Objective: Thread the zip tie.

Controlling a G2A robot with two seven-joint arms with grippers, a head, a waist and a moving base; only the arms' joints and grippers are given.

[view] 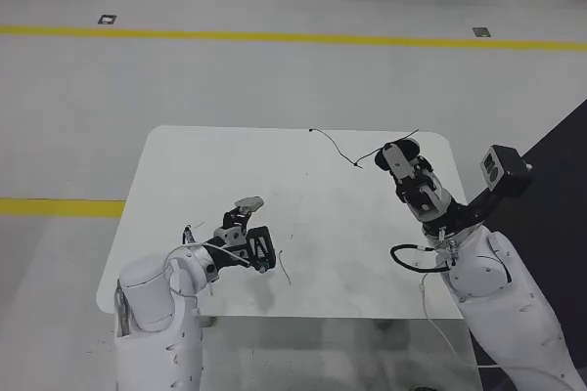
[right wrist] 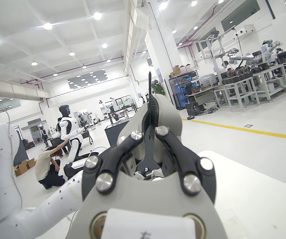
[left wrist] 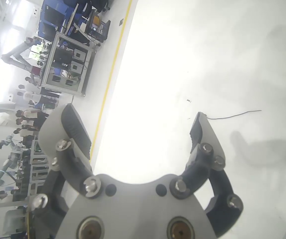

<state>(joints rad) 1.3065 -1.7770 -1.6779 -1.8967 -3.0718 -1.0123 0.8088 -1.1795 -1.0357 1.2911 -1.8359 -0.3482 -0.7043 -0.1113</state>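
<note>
a: where was the zip tie (right wrist: 149,83)?
b: pinched in the right tool (right wrist: 155,99), its pads pressed together on the strap, the tip poking up past them, above the far right part of the table (view: 225,156)
a: and the left tool (left wrist: 134,111)?
b: spread wide and empty, low over the near left part, well apart from the right one. a thin dark strand (left wrist: 235,115) lay on the table close by it
a: how to do the step well?
b: i judged the free end needed a steady second grip, then a straight feed into the head, no twisting
a: room to move?
b: plenty of bare table between the arms; the held strap hung near the far edge, so the work was better brought inward
</note>
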